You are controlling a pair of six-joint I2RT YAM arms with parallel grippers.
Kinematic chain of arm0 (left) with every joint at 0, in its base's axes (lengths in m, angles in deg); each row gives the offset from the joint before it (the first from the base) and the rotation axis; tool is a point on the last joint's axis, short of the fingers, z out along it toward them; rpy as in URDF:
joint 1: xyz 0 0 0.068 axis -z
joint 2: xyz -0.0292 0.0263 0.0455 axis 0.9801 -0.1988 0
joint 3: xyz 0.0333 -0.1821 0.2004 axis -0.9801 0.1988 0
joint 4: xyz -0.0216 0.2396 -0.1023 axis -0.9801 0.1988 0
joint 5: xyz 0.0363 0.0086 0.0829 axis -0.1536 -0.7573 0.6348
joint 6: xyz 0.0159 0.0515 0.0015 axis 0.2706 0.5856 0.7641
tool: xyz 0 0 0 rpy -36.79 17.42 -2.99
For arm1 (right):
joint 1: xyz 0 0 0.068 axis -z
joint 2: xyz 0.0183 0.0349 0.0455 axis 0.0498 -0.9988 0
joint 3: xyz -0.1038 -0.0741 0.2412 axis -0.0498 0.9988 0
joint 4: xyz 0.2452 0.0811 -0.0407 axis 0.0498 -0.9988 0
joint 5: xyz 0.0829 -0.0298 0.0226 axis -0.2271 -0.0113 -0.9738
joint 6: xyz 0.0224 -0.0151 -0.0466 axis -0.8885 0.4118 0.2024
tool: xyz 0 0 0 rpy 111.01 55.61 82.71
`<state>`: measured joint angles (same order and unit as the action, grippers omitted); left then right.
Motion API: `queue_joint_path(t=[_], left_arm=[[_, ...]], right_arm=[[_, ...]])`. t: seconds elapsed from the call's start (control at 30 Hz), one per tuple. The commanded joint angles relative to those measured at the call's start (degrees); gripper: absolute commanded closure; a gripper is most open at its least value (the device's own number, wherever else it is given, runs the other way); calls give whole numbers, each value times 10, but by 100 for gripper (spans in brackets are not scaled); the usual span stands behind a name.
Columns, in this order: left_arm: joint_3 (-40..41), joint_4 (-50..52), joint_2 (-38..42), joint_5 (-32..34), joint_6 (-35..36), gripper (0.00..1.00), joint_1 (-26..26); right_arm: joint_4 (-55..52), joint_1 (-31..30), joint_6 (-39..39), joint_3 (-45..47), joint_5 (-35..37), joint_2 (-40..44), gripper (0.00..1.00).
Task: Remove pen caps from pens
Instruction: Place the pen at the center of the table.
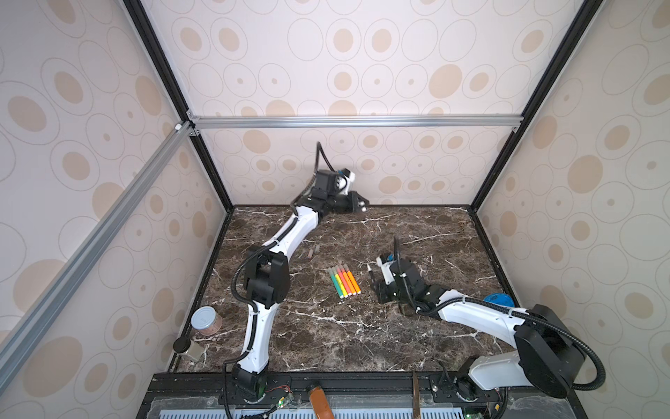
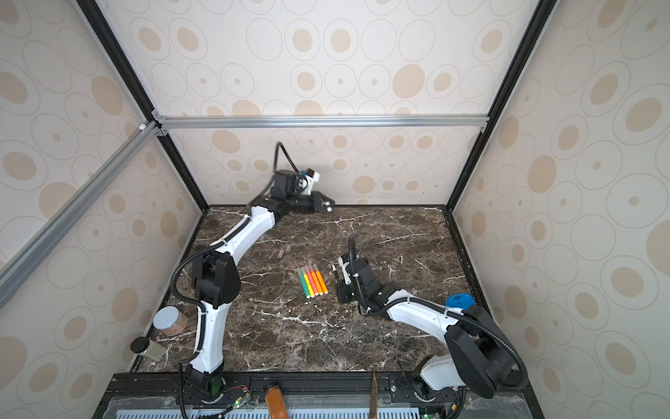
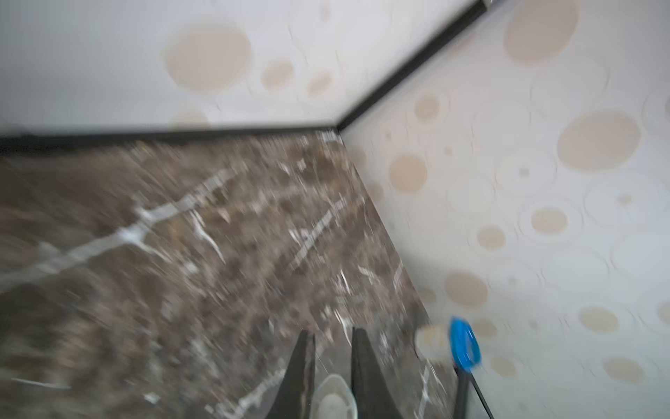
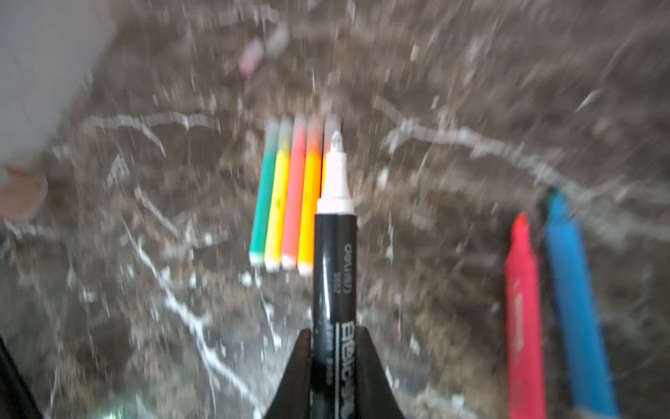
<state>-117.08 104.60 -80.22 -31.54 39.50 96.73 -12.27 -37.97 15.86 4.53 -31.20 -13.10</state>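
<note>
5 capped pens [image 1: 343,281] in a row — 2 loose caps [image 1: 310,255] nearby.

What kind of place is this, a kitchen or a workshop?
Probably a robot test booth: patterned panels on a metal frame box in a marble-look tabletop, and a left arm and right arm are mounted at its front edge.

Both wrist views are smeared. The picture's edge cuts off the pale round cap [image 3: 333,399] in the left claw [image 3: 332,332], the red pen [image 4: 524,319], the blue pen [image 4: 576,308] and the black-barrelled pen [image 4: 333,261] in the right claw [image 4: 333,330].
</note>
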Motion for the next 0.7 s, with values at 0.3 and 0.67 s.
queue_joint_path(t=[0.3, 0.67], left_arm=[[-306, 209, -112, 88, 80, 100, -45], [279, 14, 191, 123, 119, 100, -81]], right_arm=[[-109, 2, 14, -20, 44, 32, 100], [-171, 51, 43, -143, 73, -114, 100]])
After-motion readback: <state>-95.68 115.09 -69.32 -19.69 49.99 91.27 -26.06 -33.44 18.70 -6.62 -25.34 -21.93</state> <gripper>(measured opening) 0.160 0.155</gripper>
